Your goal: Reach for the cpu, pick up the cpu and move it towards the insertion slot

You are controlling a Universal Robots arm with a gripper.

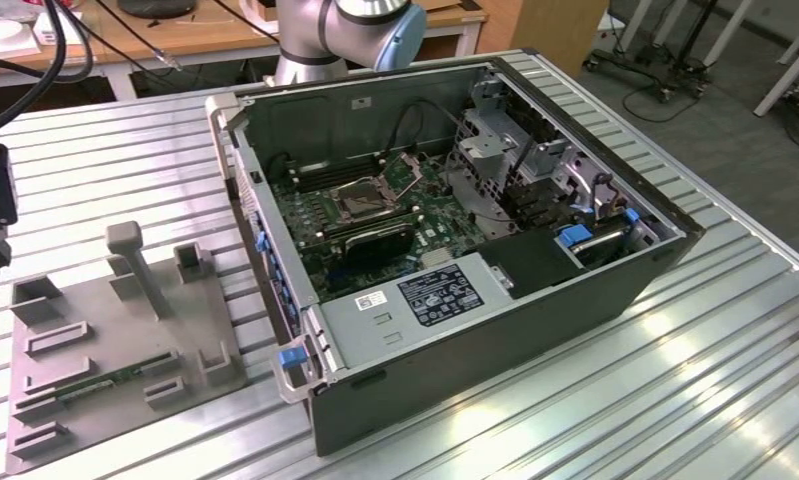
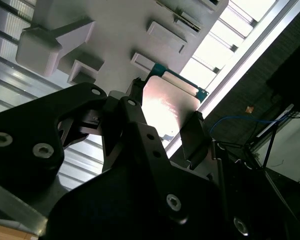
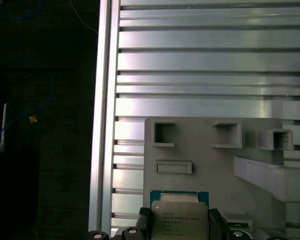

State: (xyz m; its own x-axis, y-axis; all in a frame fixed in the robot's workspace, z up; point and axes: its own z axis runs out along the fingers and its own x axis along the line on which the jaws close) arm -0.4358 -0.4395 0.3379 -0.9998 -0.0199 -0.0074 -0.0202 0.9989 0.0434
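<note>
Pincer (image 3: 179,220) and its load, seen in both wrist views. Two black, bolted metal fingers (image 3: 144,221) flank the cpu (image 3: 179,214) and appear to press on two opposite edges, so the pincer is narrow and holding the chip; the other two edges are free. The cpu is a flat square: a dull silvery metal lid with printed lettering, set on a thin green substrate whose rim shows beyond the lid. In the second wrist view the lid catches a bright glare. Whether the chip has cleared the surface below cannot be told.

Beneath it lies a grey, matte moulded fixture plate (image 3: 205,165) with raised rectangular pockets and a long ridge. The plate rests on the worktop (image 3: 200,65), which is ribbed, reflective aluminium profile.

In the exterior view the pincer sits at the left edge of the frame, beside the fixture plate's corner. The insertion slot (image 1: 368,197), a square socket with a shiny metal frame and dark centre, lies toward the exterior view's right, in the upper middle of the frame. It sits on the green motherboard (image 1: 322,235) inside an open black computer case (image 1: 506,350) lying on its side. Slot and chip are well apart, with the case's near wall between them.
</note>
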